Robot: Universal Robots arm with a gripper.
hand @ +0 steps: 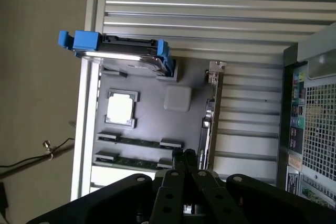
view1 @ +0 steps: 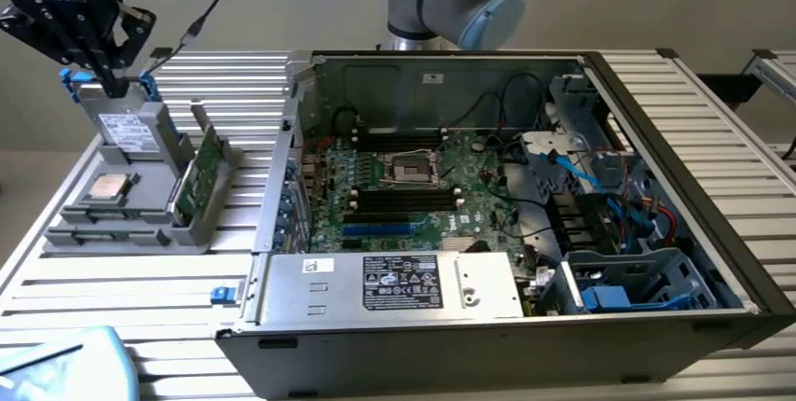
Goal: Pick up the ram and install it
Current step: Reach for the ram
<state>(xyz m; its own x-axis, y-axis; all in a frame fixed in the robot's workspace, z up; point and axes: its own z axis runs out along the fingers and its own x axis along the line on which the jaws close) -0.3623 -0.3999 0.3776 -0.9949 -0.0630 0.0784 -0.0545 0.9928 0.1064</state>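
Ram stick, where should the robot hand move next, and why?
Probably slide across and lower over the ram, which stands in the grey tray. The gripper hangs above that tray and is not touching the ram yet.

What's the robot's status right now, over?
Gripper above the grey tray. Ram standing in the tray, not yet lifted. Tall green board standing beside it.

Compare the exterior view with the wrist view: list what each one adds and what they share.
Exterior view: the open case's inside, with motherboard and labelled power supply. Wrist view: the case's perforated rear panel, and two ram sticks standing on edge in the grey tray. Both: that tray, the processor, the blue-railed drive, the upright green card and the gripper over the tray.
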